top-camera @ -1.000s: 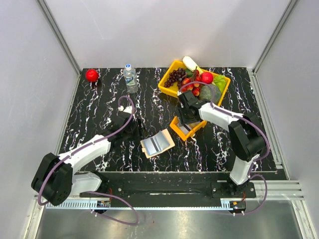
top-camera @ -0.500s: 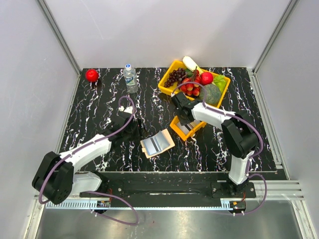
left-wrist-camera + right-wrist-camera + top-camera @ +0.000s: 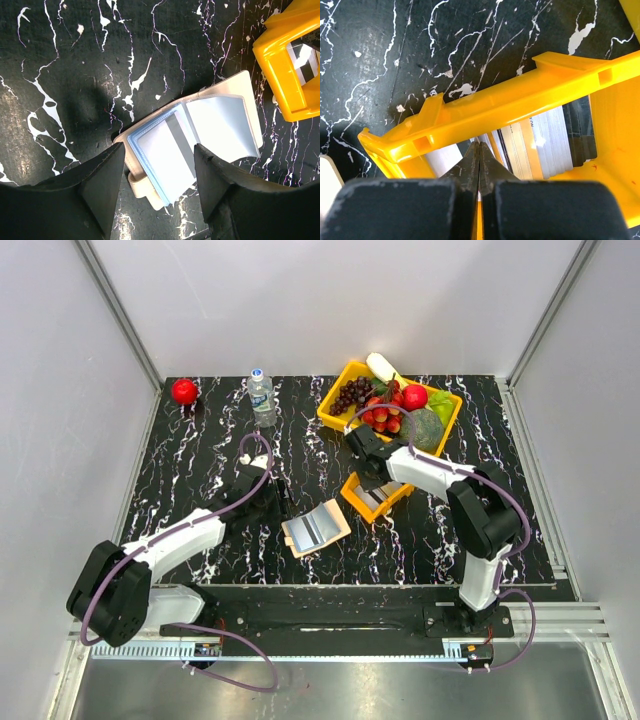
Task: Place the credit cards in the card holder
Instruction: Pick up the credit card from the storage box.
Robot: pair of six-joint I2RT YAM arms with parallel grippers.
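The credit cards (image 3: 540,142) lie stacked in a small orange tray (image 3: 510,100), and they sit directly under the tips of the right gripper (image 3: 479,150). Its jaws are pressed together and reach down over the tray wall, with the tips among the cards. I cannot tell if a card edge is caught between them. The cards look silvery-grey to white, with one plain white card at the left of the tips.

The card holder (image 3: 225,120) lies open and flat on the black marbled table (image 3: 75,60), just beside the tray's corner. It is tan outside, with clear, slightly blue sleeves inside. One white card with a grey stripe (image 3: 170,160) already sits in the left sleeve. The left gripper (image 3: 158,150) hangs above the holder with its jaws spread. The holder lies beyond their tips and they do not touch it.

In the top view, a larger yellow basket of fruit (image 3: 345,375) stands behind the tray. A water bottle (image 3: 261,397) and a red ball (image 3: 184,391) stand far at the back left.
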